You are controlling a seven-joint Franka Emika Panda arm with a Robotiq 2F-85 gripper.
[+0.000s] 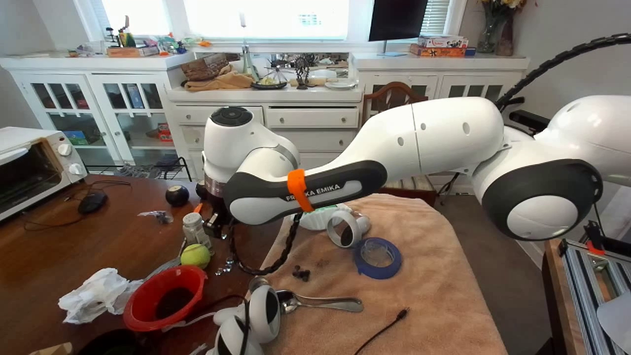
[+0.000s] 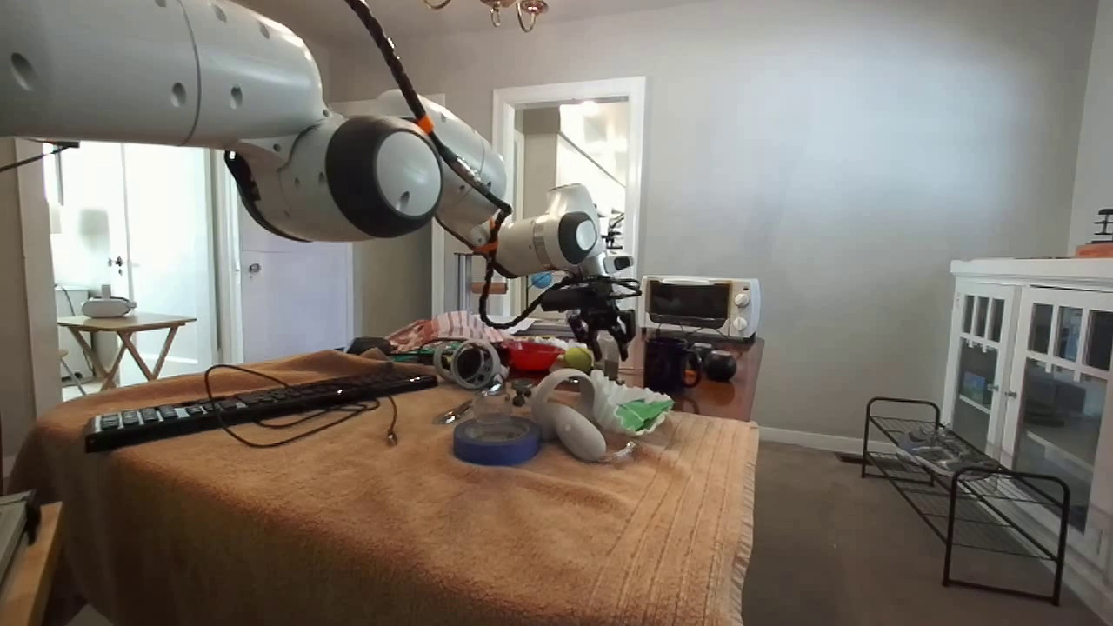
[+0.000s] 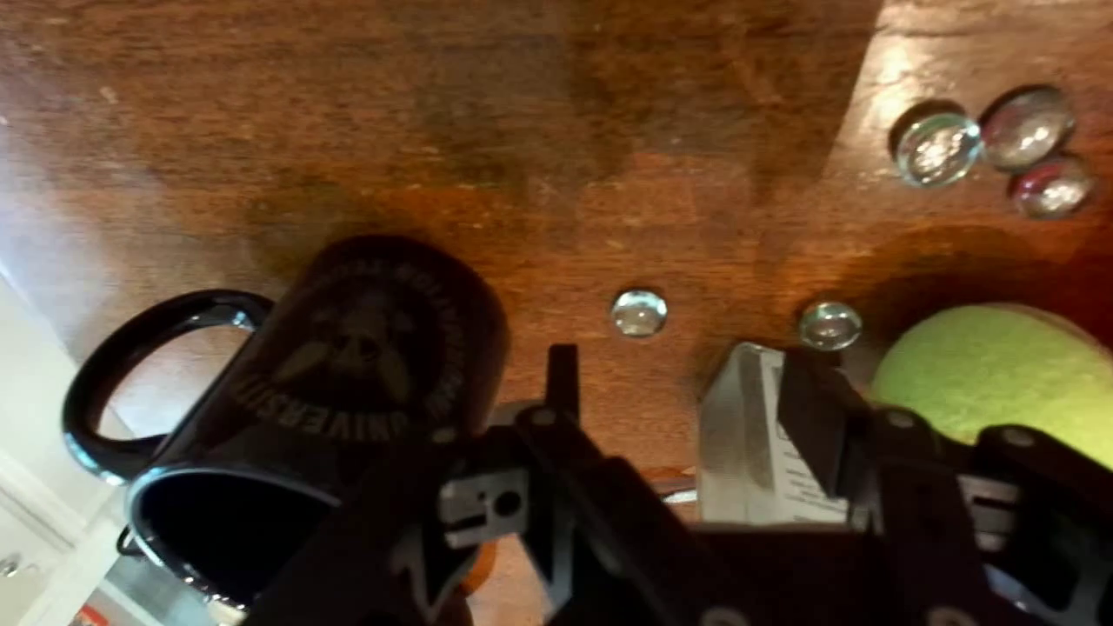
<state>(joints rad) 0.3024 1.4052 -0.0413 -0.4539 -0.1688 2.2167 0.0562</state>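
Glossy black, a mug (image 3: pixel 374 365) stands at the left of the wrist view, with pale letters on its side of which "UNIVERSI" can be read. Next comes the gripper (image 3: pixel 683 382), its fingers spread apart and unclenched, a clear shaker (image 3: pixel 733 435) between them; the finger on the right partly covers it, and whether those two touch I cannot tell. Print on the shaker's white label (image 3: pixel 796 489) is too blurred to read. Beside it lies a yellow-green tennis ball (image 3: pixel 1000 374). In an exterior view, right of the shaker, the arm (image 1: pixel 448 138) reads "FR…KA EMIKA", an orange band (image 1: pixel 297 189) covering the gap.
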